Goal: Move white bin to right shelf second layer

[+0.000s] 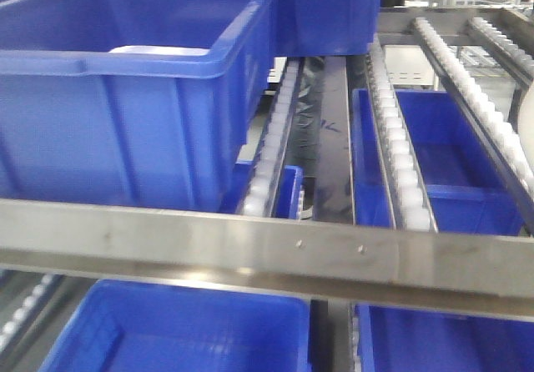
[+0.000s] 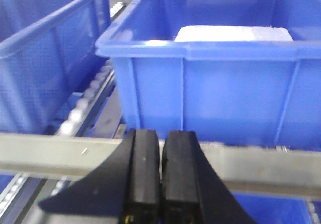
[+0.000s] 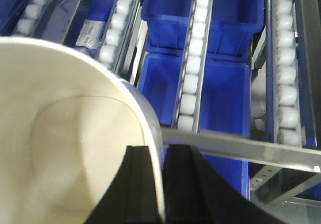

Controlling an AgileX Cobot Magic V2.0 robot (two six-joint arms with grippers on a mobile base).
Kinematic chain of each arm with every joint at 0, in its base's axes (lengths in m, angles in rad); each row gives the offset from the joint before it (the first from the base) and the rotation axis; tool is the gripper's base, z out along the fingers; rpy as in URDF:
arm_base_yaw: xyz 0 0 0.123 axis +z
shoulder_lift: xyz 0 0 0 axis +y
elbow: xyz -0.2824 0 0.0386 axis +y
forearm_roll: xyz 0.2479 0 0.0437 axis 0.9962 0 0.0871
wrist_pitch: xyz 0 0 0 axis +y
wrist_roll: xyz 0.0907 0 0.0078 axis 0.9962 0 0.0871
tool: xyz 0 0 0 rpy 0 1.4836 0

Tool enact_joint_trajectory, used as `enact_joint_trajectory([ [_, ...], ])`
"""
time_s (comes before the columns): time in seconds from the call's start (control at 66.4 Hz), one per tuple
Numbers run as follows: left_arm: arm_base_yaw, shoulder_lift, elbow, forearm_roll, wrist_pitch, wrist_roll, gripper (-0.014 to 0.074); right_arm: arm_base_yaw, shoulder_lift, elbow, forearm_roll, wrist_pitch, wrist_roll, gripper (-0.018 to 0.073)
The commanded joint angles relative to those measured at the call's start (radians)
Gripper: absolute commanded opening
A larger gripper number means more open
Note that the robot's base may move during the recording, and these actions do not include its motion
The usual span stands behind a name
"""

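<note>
The white bin [image 3: 65,133], cream and glossy, fills the lower left of the right wrist view. My right gripper [image 3: 161,151] is shut on its right rim, one finger inside the wall and one outside. The bin hangs over the rack level of white roller lanes [image 3: 193,73] and the steel front rail [image 3: 241,146]. A pale blur at the front view's far right edge may be the bin [image 1: 527,130]. My left gripper [image 2: 160,132] is shut with nothing in it, hovering just before the steel rail [image 2: 60,151].
A large blue crate [image 1: 125,97] sits on the roller lanes [image 1: 400,138] at the left, a white block [image 2: 233,33] inside it. Another blue crate [image 2: 40,53] stands beside it. More blue crates [image 1: 179,330] lie on the level below the front rail [image 1: 267,251].
</note>
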Motion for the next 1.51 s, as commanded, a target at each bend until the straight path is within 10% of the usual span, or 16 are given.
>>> enact_joint_trajectory([
  [0.0,-0.003,-0.016,0.037,0.0,-0.086,-0.003,0.0085,-0.005,0.005,-0.031,0.003,-0.09,0.002,0.0056],
  [1.49,-0.003,-0.016,0.037,0.0,-0.086,-0.003,0.0085,-0.005,0.005,-0.031,0.003,-0.09,0.002,0.0056],
])
